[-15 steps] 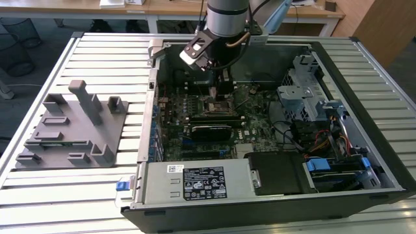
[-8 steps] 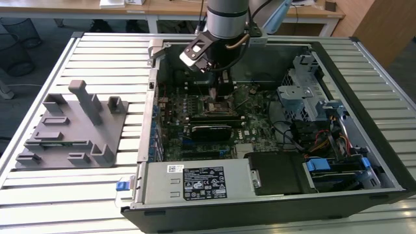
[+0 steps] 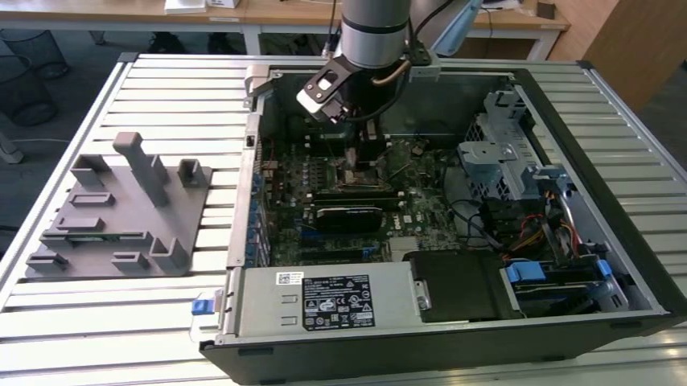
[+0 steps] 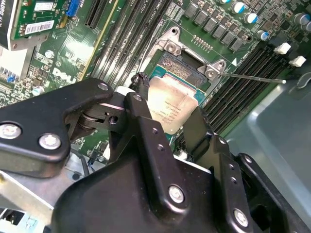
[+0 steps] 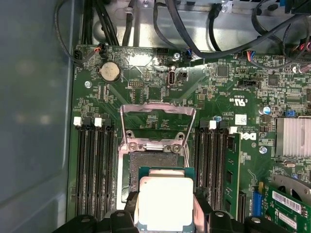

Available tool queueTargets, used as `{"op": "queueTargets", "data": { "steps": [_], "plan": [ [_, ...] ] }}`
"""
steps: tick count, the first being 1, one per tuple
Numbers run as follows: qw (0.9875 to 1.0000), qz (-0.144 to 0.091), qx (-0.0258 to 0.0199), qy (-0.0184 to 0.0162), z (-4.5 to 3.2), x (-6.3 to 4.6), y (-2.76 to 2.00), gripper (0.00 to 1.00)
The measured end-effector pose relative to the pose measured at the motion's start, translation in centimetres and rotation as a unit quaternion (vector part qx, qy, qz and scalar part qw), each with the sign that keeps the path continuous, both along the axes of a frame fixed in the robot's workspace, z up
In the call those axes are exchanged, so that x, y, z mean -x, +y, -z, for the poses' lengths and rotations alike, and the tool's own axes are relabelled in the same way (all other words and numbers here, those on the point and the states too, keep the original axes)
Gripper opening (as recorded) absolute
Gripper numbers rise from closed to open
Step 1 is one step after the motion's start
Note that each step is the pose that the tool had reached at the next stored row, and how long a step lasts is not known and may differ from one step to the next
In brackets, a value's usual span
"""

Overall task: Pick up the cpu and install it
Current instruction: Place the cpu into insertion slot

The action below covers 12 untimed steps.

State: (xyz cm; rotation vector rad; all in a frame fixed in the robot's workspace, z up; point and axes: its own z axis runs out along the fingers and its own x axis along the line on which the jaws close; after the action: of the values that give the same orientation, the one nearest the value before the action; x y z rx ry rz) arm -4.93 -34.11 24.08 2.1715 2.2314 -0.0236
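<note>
cpu [image 5: 163,203]: gripped in the hand [image 5: 164,214], metal top facing up towards the first wrist camera, green rim showing in part. It hangs over the near part of the open socket [image 5: 151,162] on the motherboard [image 5: 146,92], not yet square with it. In the second wrist view the cpu [image 4: 172,109] covers one corner of the socket [image 4: 187,65] while the far part of the contact field lies bare. Whether the chip already touches the socket cannot be told from these views.

Hand: narrow, closed on the chip. One black finger [image 4: 146,116] bears on one edge and its partner on the opposite edge; in the first wrist view the fingers [image 5: 203,211] flank the chip on two sides. In my judgement the edge grip serves to keep the underside clear and the chip flat for seating.

Socket: the retention frame [image 5: 158,106] is swung up and back, leaving the opening free, which I take to be the reason the chip can be brought in from above. Memory slots [image 5: 95,170] run along both sides of the socket.

Arm [image 3: 371,32]: reaches steeply downward into the open computer case [image 3: 429,354], the hand [image 3: 363,153] low over the board near the case's far wall.

Surroundings: the case lies on its side on the slatted desk [image 3: 161,80]. A grey fixture tray [image 3: 118,217] sits on the desk at the exterior view's left, well apart from the hand.
</note>
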Motion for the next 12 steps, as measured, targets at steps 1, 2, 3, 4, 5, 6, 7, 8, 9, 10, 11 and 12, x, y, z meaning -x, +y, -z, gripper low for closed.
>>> {"op": "queueTargets", "data": {
  "steps": [1,2,3,4,5,6,7,8,9,10,11,12],
  "plan": [
    [1.0,0.0,0.0,0.0,0.09,0.0,0.0,0.53],
    [1.0,0.001,0.0,0.0,0.19,0.0,0.0,0.53],
    [1.0,0.001,0.0,0.0,0.29,0.0,0.03,0.53],
    [1.0,0.001,0.0,0.0,0.39,0.0,0.06,0.53],
    [1.0,0.001,0.0,0.0,0.5,0.0,0.1,0.53],
    [1.0,0.002,0.0,0.0,0.62,0.0,0.15,0.53],
    [1.0,0.002,0.0,0.0,0.76,0.0,0.2,0.53],
    [1.0,0.002,0.0,0.0,0.9,0.0,0.22,0.53],
    [1.0,0.003,0.0,0.0,1.05,-0.1,0.24,0.53],
    [1.0,0.003,0.0,0.0,1.18,-0.1,0.24,0.53],
    [1.0,0.003,0.0,0.0,1.29,-0.1,0.24,0.53],
    [1.0,0.003,-0.0001,0.0,1.38,-0.1,0.24,0.53]
  ]
}}
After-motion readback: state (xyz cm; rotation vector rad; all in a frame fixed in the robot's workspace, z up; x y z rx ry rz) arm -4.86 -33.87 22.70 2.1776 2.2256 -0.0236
